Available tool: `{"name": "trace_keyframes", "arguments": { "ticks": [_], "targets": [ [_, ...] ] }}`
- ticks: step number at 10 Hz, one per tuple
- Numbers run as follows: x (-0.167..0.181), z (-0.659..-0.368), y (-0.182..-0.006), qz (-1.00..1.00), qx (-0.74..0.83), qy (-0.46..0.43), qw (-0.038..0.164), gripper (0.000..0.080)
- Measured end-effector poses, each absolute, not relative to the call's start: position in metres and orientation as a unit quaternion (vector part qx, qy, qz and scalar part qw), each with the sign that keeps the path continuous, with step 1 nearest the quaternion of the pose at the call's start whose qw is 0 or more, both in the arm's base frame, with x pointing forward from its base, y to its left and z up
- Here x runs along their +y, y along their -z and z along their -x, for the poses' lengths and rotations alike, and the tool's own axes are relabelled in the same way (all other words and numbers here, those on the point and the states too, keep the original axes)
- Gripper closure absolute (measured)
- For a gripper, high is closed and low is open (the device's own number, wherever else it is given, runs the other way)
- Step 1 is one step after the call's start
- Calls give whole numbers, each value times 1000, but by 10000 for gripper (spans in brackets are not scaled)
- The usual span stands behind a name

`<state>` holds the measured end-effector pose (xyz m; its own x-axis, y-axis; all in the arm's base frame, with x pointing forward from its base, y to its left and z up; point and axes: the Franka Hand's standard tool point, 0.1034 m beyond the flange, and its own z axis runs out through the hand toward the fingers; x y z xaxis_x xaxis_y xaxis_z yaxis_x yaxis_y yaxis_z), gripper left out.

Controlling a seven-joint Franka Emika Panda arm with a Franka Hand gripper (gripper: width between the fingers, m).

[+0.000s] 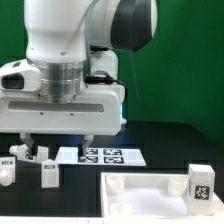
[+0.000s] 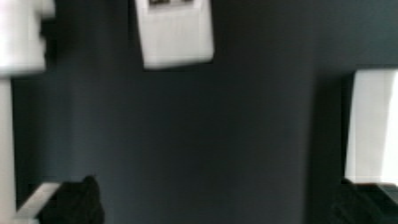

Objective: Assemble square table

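Gripper (image 1: pixel 56 140) hangs just above the black table (image 1: pixel 170 145). Its two fingers (image 1: pixel 27 140) are spread wide, and nothing is between them. In the wrist view two dark fingertips show, with only bare table between them.

Right under the gripper, on the exterior view's left, stand a few small white legs (image 1: pixel 47 173). The nearest one is very close to a finger, but I cannot tell if they touch. In the wrist view one leg (image 2: pixel 178 36) lies out past the fingertips and looks blurry.

Under the gripper's other side lies the flat marker board (image 1: pixel 105 155).

Farther from the gripper, toward the exterior view's right, lies the tabletop (image 1: pixel 150 200) with its rim up. One more leg (image 1: pixel 198 182) stands at its corner, well apart from the gripper.
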<state>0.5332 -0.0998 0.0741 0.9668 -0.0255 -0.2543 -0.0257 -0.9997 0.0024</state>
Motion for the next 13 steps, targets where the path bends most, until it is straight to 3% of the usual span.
{"name": "trace_keyframes", "arguments": {
  "ticks": [3, 4, 5, 9, 10, 11, 13],
  "targets": [
    [-96, -535, -69, 978, 0, -207, 4, 151],
    [-97, -527, -62, 969, -38, -244, 20, 151],
    [-99, -522, -57, 958, -62, -279, 23, 151],
    [-100, -509, -52, 916, -65, -397, 7, 151],
    [-107, -507, -46, 912, -51, -407, -21, 151],
    [-108, -505, -44, 910, -43, -411, -31, 151],
    [-110, -506, -45, 911, -42, -409, -30, 151]
  ]
}}
